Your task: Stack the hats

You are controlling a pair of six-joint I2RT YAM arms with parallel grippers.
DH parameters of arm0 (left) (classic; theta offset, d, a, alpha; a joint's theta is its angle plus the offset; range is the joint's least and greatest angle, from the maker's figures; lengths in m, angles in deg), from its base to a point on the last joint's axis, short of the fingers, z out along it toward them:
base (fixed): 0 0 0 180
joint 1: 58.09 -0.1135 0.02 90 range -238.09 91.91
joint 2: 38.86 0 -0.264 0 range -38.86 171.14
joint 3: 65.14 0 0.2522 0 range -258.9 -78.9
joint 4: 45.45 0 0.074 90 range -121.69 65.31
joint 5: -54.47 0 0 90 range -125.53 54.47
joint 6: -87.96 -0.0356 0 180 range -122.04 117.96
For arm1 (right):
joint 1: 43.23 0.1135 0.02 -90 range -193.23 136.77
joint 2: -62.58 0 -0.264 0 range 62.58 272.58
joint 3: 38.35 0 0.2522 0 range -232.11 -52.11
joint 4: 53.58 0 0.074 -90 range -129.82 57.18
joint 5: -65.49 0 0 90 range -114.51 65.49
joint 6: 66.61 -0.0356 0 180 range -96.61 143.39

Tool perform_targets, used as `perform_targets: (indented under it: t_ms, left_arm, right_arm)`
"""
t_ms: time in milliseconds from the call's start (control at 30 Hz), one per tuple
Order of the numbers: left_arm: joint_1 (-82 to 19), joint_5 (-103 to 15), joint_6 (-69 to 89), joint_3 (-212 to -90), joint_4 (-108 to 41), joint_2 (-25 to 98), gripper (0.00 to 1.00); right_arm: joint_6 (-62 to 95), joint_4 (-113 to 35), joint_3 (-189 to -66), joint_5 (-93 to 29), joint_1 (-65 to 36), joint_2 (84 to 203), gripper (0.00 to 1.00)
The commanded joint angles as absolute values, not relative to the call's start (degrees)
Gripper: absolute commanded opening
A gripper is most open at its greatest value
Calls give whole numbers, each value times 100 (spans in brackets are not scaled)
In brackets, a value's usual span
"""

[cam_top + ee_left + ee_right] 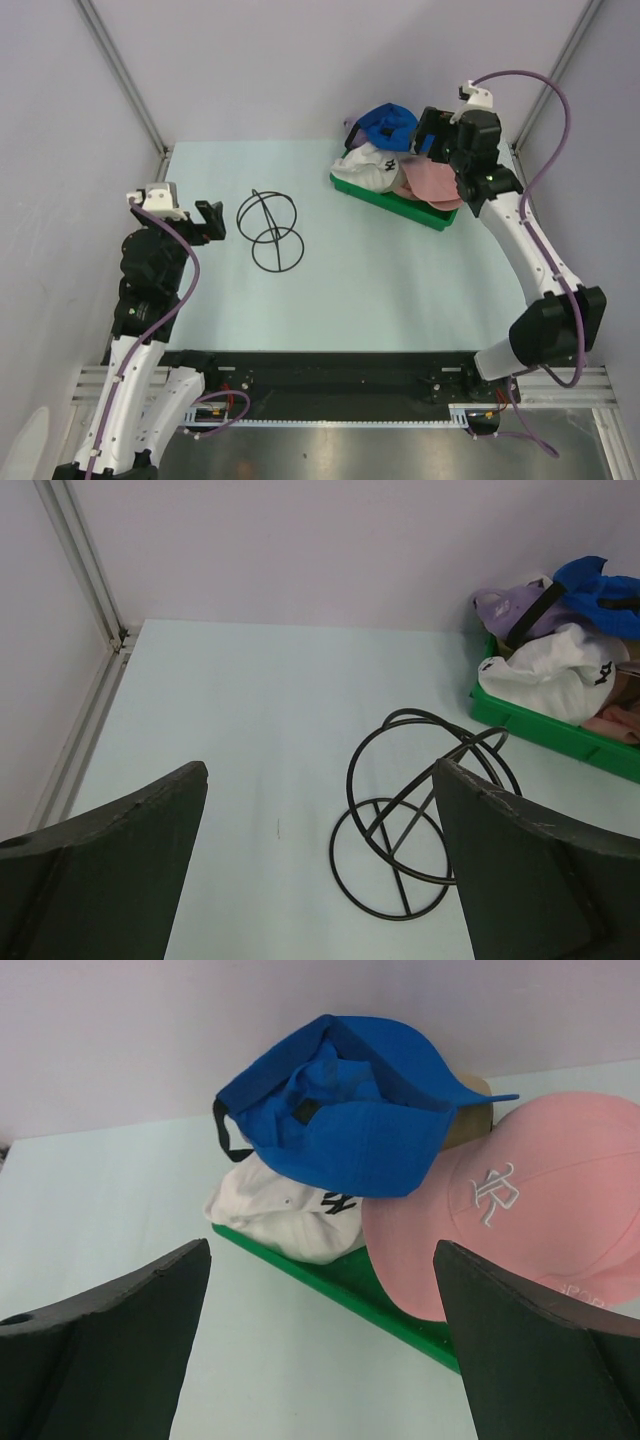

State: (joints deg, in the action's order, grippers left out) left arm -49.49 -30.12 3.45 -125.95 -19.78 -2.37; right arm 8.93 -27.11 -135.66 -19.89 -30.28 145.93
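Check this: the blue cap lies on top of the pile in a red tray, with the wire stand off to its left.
One error: the tray is green, not red, as the right wrist view shows. The blue cap does lie on top of the pile, with the wire stand off to its left.

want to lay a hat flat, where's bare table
Bare: the stretch between the black wire-frame stand and the flat green plastic tray, and the far-left corner behind the stand. Crowded: the tray, heaped with soft fabric caps.
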Motion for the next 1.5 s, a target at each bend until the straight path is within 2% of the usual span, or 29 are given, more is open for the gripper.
perform_targets:
  t_ms: [0, 300, 433, 567, 1000, 1200, 1433, 1467]
  left_arm:
    - [-4922, -2797, 165, -12584, -2008, -221, 100]
    - [-4922, -2771, 112, -12575, -2000, -115, 100]
    - [-4922, -2815, 121, -12566, -2017, -45, 100]
    - [-4922, -2815, 121, -12566, -2017, -19, 100]
    - [-4922, -2823, 121, -12557, -2017, 8, 100]
    - [-4922, -2841, 130, -12557, -2035, 17, 100]
    - [-4922, -2832, 130, -12549, -2026, 8, 100]
    - [-4922, -2824, 130, -12548, -2026, 8, 100]
  right_arm:
    - [819, -2893, -14096, -1495, -3022, 15203, 99]
    - [738, -2963, -13711, -755, -3093, 15645, 95]
    - [1309, -2928, -13473, -571, -2742, 15847, 94]
    - [1732, -2919, -13411, 280, -2180, 16224, 95]
    - [2777, -3340, -14281, 2426, -1801, 17789, 93]
    - [3516, -4138, -14404, 3270, -1695, 18167, 90]
    - [3921, -4387, -14545, 3288, -1669, 18150, 58]
    - [4008, -4387, -14554, 3332, -1669, 18115, 45]
